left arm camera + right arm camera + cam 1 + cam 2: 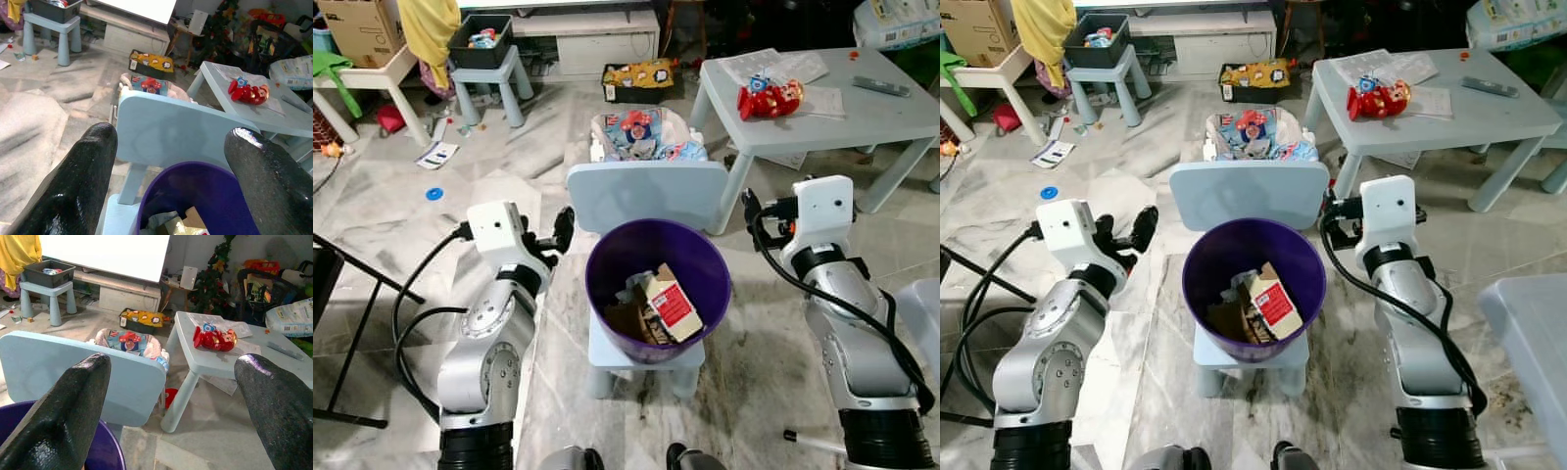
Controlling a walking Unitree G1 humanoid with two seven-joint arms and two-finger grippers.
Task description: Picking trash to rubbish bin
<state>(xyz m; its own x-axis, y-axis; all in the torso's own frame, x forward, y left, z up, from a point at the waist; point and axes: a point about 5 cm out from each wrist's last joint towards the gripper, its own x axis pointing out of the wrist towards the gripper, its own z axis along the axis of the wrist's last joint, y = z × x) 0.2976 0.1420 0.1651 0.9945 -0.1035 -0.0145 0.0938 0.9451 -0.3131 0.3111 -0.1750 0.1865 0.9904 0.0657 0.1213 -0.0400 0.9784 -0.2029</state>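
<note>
Nearest the camera, two silver robot arms rise from the bottom of the frame, one on each side of a purple rubbish bin [656, 284]. The bin stands on the seat of a small pale blue chair [646, 194], right in front of the robot. Inside it lie crumpled paper and a small carton [671, 304] with a red and white label, tilted against the bin wall.

The left gripper [168, 161] hovers just beside the bin's left rim, fingers spread apart and holding nothing. The right gripper [171, 391] hangs just right of the chair back, fingers likewise spread and empty.

Behind the chair sits a white-lined basket [641, 132] stuffed with colourful wrappers. Further right stands a pale blue table [862, 122] carrying a red toy [769, 98], loose papers and a remote control [881, 86]. Further left, scraps of paper [435, 154] and a blue disc [433, 194] lie on the marble floor. At the far wall are a stool holding a grey tub [480, 41] and a yellow box of toys [639, 78].

With both grippers empty and trash already in the bin, the step in hand looks like finding the next piece. Doing it well probably means drawing both arms clear of the bin before turning, so that it is not knocked off the chair, then approaching the floor scraps squarely with fingers wide.
</note>
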